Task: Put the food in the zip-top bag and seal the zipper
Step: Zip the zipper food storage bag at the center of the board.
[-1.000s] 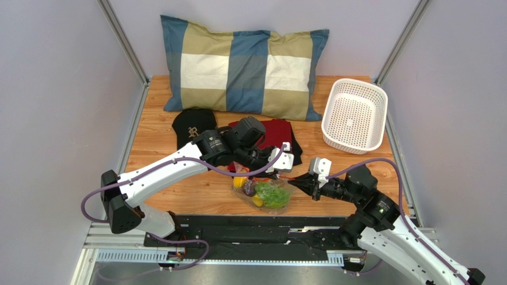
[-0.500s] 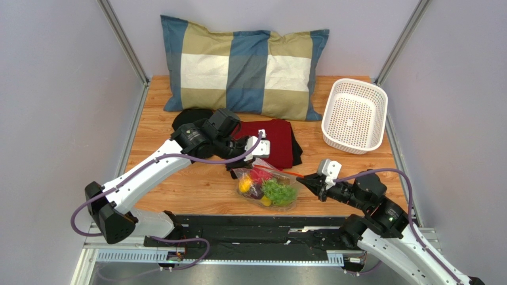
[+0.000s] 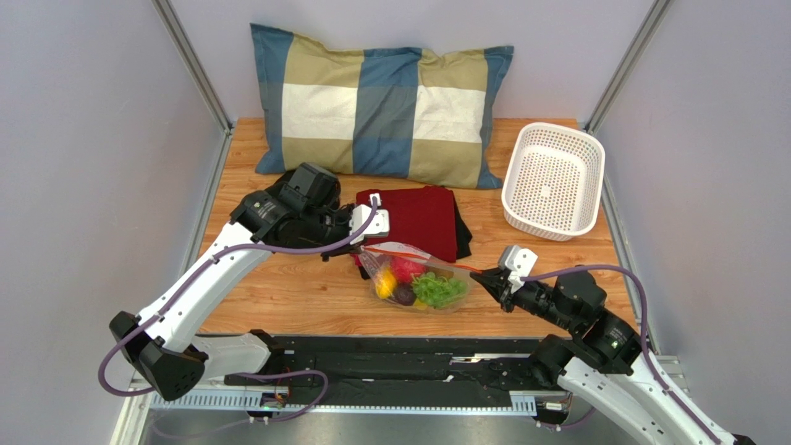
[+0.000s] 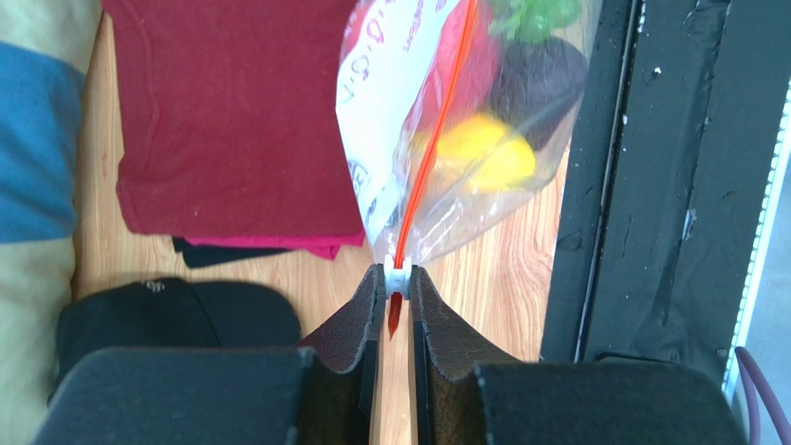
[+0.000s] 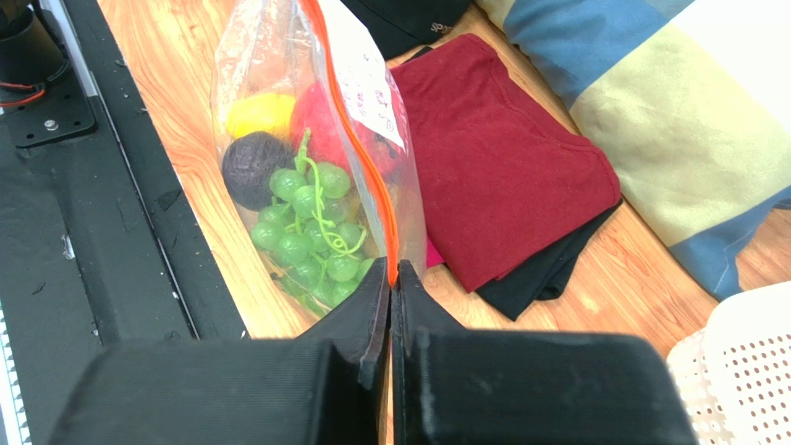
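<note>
The clear zip-top bag hangs stretched between my two grippers near the table's front edge. Inside it are the food pieces: green grapes, a red fruit, a yellow piece and a dark round one. The orange-red zipper runs along the bag's mouth; it also shows in the left wrist view. My left gripper is shut on the white slider at the zipper's left end. My right gripper is shut on the zipper's right end.
A folded dark red shirt over black cloth lies just behind the bag. A black cap sits under the left arm. A checked pillow is at the back, a white perforated basket at the back right.
My left gripper has moved left and back, drawing the slider along the zipper. The right gripper has shifted slightly right, holding its end. The bag is now stretched out between them.
</note>
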{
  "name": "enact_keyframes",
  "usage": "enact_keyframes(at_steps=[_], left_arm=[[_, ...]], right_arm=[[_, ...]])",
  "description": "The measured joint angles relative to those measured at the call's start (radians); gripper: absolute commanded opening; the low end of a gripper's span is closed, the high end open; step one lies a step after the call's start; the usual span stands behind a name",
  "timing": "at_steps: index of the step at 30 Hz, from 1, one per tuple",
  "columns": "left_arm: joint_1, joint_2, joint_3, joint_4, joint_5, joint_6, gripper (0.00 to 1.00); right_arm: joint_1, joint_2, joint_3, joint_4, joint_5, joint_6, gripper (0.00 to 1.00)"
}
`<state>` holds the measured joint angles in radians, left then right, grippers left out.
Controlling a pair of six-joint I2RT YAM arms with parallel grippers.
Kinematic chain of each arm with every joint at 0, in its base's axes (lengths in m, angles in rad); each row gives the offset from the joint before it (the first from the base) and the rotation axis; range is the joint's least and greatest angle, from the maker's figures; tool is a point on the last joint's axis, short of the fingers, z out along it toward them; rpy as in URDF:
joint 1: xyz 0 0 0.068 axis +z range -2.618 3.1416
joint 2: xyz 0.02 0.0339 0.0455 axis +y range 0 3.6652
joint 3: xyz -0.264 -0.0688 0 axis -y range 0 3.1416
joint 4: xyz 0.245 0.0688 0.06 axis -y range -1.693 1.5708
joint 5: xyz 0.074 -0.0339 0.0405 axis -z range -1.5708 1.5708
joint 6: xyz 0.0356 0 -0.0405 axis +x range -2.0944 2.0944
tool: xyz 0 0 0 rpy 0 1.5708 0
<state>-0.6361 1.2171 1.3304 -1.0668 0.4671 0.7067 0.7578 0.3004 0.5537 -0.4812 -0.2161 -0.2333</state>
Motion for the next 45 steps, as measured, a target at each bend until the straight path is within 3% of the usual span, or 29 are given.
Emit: enact_keyframes(at_steps=[15, 22, 32, 45], left_arm=[[0.011, -0.142, -0.074, 0.003, -0.006, -0.066, 0.02], [0.016, -0.191, -0.075, 0.0, 0.01, -0.106, 0.0], [0.029, -0.041, -0.075, -0.003, -0.005, -0.126, 0.0], [0.03, -0.174, -0.022, -0.185, 0.18, -0.142, 0.0]], right_arm=[[-0.001, 0.044, 0.074, -0.062, 0.023, 0.001, 0.0], [-0.006, 0.084, 0.109, -0.076, -0.053, 0.062, 0.0], [-0.085, 0.388, 0.136, -0.039, -0.128, 0.166, 0.0], [-0.1, 0.092, 0.174, -0.2, -0.325, 0.148, 0.0]])
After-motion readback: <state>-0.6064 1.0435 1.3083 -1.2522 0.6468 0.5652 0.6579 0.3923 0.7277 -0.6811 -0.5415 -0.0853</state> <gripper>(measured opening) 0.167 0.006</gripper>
